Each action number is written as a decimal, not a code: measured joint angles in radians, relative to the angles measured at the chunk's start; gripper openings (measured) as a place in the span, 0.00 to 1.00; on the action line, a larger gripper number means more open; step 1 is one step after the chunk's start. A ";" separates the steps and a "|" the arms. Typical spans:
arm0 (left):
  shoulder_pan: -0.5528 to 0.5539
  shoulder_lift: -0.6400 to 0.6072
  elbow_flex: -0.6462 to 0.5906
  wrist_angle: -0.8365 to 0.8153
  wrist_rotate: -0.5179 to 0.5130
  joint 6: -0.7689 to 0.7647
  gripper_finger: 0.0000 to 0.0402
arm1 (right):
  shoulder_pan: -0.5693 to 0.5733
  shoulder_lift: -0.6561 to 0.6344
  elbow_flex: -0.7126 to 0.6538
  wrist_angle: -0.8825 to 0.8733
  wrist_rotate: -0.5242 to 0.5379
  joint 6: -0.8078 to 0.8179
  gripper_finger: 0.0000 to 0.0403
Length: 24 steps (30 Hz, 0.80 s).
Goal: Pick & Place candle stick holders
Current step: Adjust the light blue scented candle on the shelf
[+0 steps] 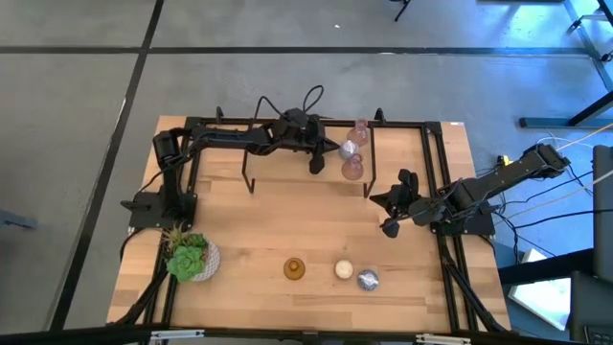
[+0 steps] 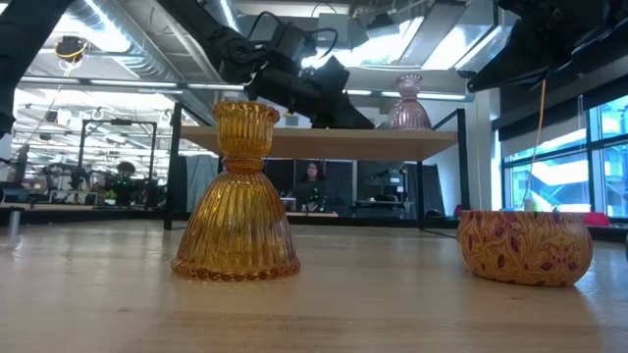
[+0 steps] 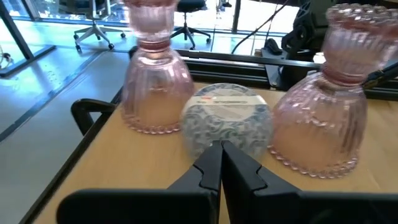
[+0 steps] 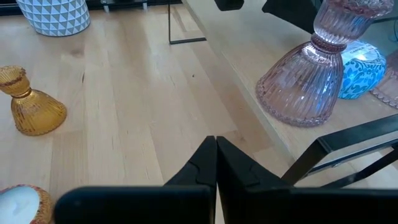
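On a raised wooden shelf (image 1: 402, 153) at the table's far side stand two pink glass holders (image 3: 149, 74) (image 3: 329, 106), with a blue-white round holder (image 3: 227, 118) between them. My left gripper (image 3: 221, 149) is shut, its tips right at this round holder's wall, coming from the table's left. Near the front edge an amber holder (image 1: 294, 269), a cream one (image 1: 344, 270) and a silvery one (image 1: 368, 280) rest on their bases. My right gripper (image 4: 216, 146) hangs shut above the bare table at the right, holding nothing. My left gripper points its shut fingertips (image 3: 217, 155), slanting slightly down from the table's left, at the lower side wall (image 3: 214, 138) of the blue-white holder. Whether they touch it I cannot tell. The holder sits flat on the shelf.
A green succulent in a white pot (image 1: 192, 257) stands at the near left. The shelf rests on thin black legs (image 1: 251, 177). A black frame (image 1: 436, 172) runs along the table's sides. Bare wood lies in the table's middle.
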State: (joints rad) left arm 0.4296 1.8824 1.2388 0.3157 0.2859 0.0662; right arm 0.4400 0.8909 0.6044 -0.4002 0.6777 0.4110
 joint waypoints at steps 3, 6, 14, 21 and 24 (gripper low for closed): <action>0.001 0.000 0.000 0.000 0.000 0.000 0.00 | 0.000 0.000 0.000 0.000 0.000 -0.001 0.01; 0.000 0.000 0.000 -0.001 0.012 0.000 0.00 | 0.000 0.000 0.000 0.000 0.000 -0.007 0.01; 0.000 0.000 0.000 -0.001 0.030 0.000 0.00 | 0.000 0.000 0.000 0.003 0.001 -0.007 0.01; -0.001 0.007 0.000 0.001 0.047 0.004 0.00 | 0.000 0.000 0.000 0.008 0.002 -0.008 0.01; 0.000 0.023 0.017 -0.001 0.049 0.003 0.00 | 0.000 0.000 0.000 0.008 0.002 -0.008 0.01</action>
State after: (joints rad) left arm 0.4291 1.9056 1.2555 0.3151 0.3352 0.0696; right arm 0.4400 0.8909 0.6044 -0.3920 0.6792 0.4034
